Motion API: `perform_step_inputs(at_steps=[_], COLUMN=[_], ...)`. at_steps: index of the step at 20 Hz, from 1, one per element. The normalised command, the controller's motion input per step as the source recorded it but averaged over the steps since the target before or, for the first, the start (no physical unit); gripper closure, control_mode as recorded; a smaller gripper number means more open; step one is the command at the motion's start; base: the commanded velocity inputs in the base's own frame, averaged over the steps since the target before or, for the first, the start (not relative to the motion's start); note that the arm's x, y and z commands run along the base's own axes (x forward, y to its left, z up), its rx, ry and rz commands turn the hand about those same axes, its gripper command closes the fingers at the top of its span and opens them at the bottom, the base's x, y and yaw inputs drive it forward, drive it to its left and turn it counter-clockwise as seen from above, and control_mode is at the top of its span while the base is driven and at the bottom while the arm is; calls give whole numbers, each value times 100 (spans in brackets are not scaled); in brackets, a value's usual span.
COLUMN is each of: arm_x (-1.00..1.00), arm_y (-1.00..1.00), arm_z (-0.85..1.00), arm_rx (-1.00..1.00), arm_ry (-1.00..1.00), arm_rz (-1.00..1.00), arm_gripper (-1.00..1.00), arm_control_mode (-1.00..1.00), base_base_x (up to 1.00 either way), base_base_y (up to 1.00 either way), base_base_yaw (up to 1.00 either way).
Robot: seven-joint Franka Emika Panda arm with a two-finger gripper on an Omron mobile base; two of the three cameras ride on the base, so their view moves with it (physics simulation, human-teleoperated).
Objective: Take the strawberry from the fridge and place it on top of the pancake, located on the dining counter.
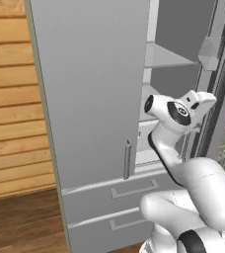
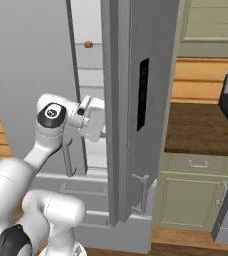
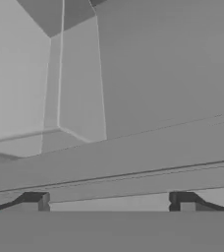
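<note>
The reach into the fridge (image 2: pixel 131 100) is under way; jaws are spread wide, nothing held. The strawberry (image 2: pixel 88 44), on a higher shelf, must be approached next.

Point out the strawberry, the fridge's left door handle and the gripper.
strawberry (image 2: pixel 88 44): right base view, middle of the fruit on an upper shelf.
left door handle (image 1: pixel 127 159): left base view, mid bar.
gripper (image 3: pixel 109 203): hand view, midway between its fingertips.

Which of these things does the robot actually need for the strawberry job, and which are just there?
Needed:
- tiny reddish-brown strawberry
- tall light-grey fridge
- open gripper

Just there:
- sage-green cabinet
- dark brown wooden countertop
</note>
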Motion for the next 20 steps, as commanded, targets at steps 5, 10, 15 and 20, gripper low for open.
perform_step_inputs(at_steps=[5, 10, 15, 20], arm_x=[-6, -3, -28, -67], arm_y=[-100, -92, -50, 15], arm_z=[0, -4, 0, 0], arm_rx=[5, 4, 1, 1], arm_ry=[-1, -5, -10, -16], arm_rz=[-6, -4, -2, 1], arm_gripper=[-100, -100, -100, -100], arm_control_mode=[-100, -100, -100, -100], base_base_x=[0, 0, 0, 0], base_base_y=[0, 0, 0, 0], base_base_yaw=[0, 0, 0, 0])
